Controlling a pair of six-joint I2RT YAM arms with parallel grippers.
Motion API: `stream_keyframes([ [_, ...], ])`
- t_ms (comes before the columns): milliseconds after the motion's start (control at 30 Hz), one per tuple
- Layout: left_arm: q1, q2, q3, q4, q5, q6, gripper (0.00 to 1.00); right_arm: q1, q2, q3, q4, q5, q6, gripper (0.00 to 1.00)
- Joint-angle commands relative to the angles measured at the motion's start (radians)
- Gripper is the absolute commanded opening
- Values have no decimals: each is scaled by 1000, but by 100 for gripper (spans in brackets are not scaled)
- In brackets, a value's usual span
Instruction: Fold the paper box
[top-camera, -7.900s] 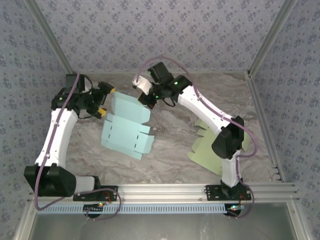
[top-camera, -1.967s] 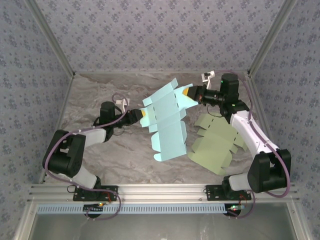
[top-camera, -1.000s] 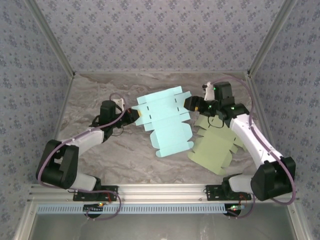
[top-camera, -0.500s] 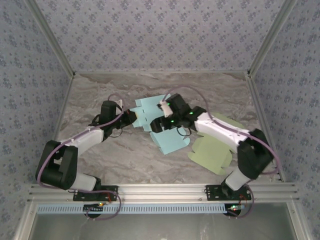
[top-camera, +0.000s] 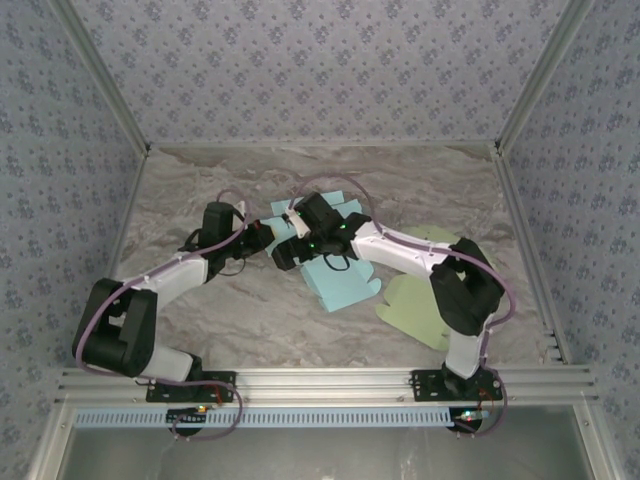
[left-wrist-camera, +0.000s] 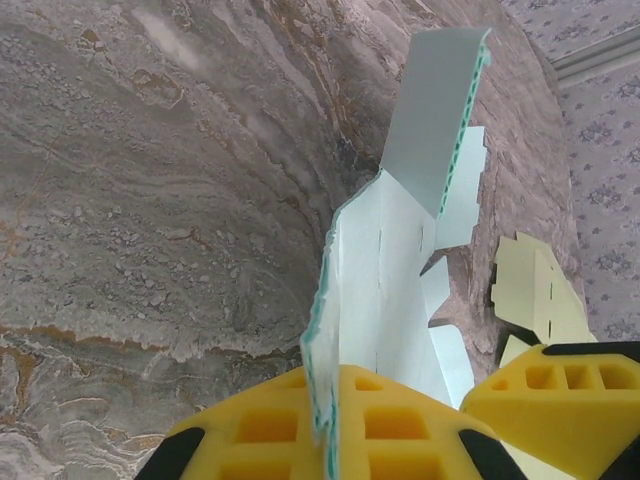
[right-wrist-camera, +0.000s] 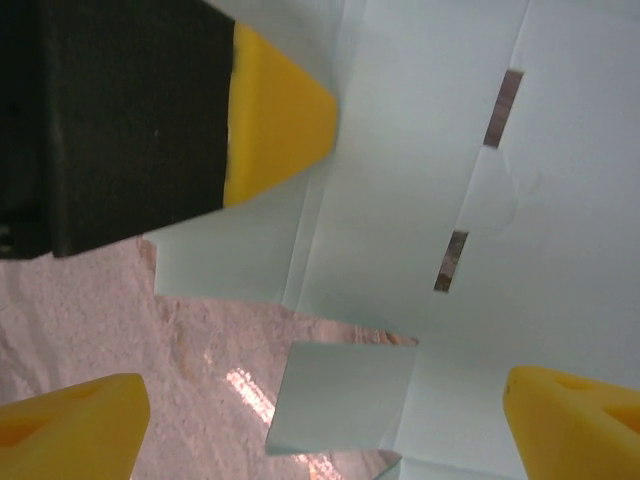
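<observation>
The light-blue paper box blank (top-camera: 340, 275) lies unfolded mid-table, its left edge raised. My left gripper (top-camera: 264, 238) is shut on that edge; in the left wrist view the yellow pads (left-wrist-camera: 400, 430) pinch the thin sheet (left-wrist-camera: 385, 260), which stands on edge away from them. My right gripper (top-camera: 287, 252) hovers just beside the left one, over the blank's left part. In the right wrist view its fingertips (right-wrist-camera: 70, 420) stand wide open above a small flap (right-wrist-camera: 340, 395), with nothing between them, and the left gripper's yellow tip (right-wrist-camera: 275, 120) sits close above.
A pale green box blank (top-camera: 425, 300) lies flat to the right of the blue one, partly under the right arm. Metal frame rails and patterned walls bound the marble table (top-camera: 190, 190). Bare table lies to the left and front.
The right arm swung left from the blank's right edge across to the left gripper and opened its jaws wider. The blue blank dropped lower. The left gripper closed on the blank's left edge.
</observation>
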Motion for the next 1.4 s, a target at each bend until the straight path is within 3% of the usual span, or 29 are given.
stream_keyframes([
  [0, 0, 5, 42, -3, 19, -2, 0, -2, 32, 15, -12, 78, 18, 89],
  [433, 0, 15, 24, 17, 17, 23, 0, -44, 22, -58, -20, 156, 106, 69],
  [667, -2, 17, 3, 58, 22, 47, 0, -46, 25, -69, -26, 189, 116, 65],
  [1067, -46, 34, -68, 179, -36, 191, 0, -85, 48, -99, 7, 98, 204, 50],
  [1233, -78, 43, -85, 224, -75, 266, 0, -130, -9, -112, 20, -43, 324, 51],
  [1367, -90, 52, -106, 273, -101, 285, 0, -145, -100, -102, -4, -57, 511, 61],
])
